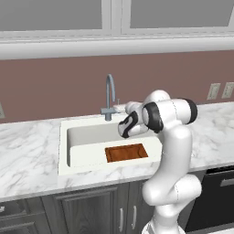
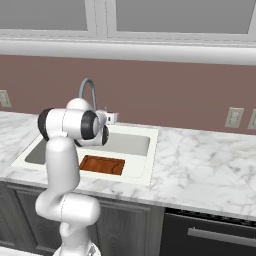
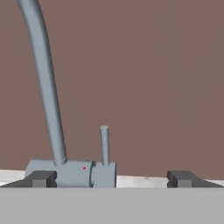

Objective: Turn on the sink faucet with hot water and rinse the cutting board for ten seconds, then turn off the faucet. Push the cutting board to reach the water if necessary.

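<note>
reddish-brown cutting board flat, long axis seemingly across sink

We find no readable text, label, brand or number anywhere in these views. The only mark we can make out is a small red dot on the body of the sink faucet, beside its lever.

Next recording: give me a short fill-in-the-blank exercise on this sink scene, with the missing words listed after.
1. The cutting board lies inside the ____.
2. The hand faces the faucet with its jaws ____.
3. The faucet's small lever points straight ____.
4. From the spout, ____ water is running.

Missing words: sink; open; up; no
</note>
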Available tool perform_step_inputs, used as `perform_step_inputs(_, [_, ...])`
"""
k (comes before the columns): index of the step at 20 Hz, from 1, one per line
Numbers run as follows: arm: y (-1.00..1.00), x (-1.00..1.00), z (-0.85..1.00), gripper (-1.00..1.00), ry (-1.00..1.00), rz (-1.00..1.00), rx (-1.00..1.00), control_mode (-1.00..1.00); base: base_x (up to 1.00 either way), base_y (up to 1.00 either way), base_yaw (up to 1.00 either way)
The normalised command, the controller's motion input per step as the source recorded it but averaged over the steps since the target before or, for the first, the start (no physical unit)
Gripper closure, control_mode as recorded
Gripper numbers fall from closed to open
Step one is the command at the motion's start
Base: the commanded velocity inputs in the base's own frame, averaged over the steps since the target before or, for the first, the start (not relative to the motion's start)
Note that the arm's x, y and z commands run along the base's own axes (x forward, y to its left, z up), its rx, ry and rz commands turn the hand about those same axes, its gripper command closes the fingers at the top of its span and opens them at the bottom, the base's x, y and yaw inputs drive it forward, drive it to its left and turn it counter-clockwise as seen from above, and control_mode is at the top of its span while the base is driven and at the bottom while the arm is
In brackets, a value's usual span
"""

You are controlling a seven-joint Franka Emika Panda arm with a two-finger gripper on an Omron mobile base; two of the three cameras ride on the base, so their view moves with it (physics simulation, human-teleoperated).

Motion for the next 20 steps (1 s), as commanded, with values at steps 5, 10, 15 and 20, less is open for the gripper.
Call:
perform_step_inputs(5, [0.00, 0.30, -0.06, -1.00, 0.00, 0.00, 0.00, -1.00, 0.00, 0.00, 0.00])
perform_step_inputs(10, [0.00, 0.26, -0.10, -1.00, 0.00, 0.00, 0.00, -1.00, 0.00, 0.00, 0.00])
perform_step_inputs(15, [0.00, 0.25, -0.07, -1.00, 0.00, 0.00, 0.00, -1.00, 0.00, 0.00, 0.00])
perform_step_inputs(20, [0.00, 0.19, -0.05, -1.00, 0.00, 0.00, 0.00, -1.00, 0.00, 0.00, 0.00])
